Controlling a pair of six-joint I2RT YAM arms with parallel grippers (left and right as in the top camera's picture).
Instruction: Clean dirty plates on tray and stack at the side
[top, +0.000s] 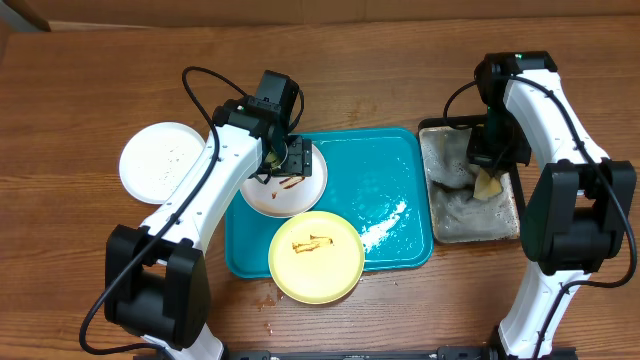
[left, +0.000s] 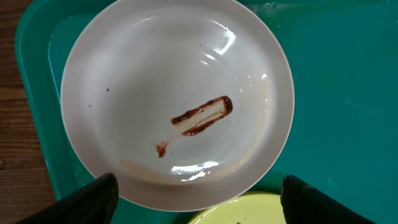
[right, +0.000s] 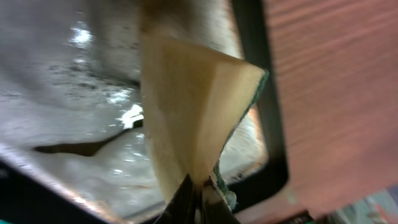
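On the teal tray (top: 385, 170) lies a white plate (top: 290, 195) with a brown smear, filling the left wrist view (left: 174, 93). My left gripper (top: 290, 160) hangs open over it, its jaws (left: 199, 182) wide apart at the plate's near rim and touching nothing. A pale yellow-green plate (top: 316, 256) with a brown smear overhangs the tray's front edge; its rim (left: 249, 208) shows. Another white plate (top: 160, 162) sits on the table to the left of the tray. My right gripper (top: 490, 170) is shut on a yellow sponge (right: 199, 112) over the black tray (top: 470, 225).
White glare (top: 385, 225) streaks the teal tray's right half. The black tray holds grey foamy water (right: 74, 93) and sits to the right of the teal tray. Bare wooden table (top: 90, 80) lies at the back and far left.
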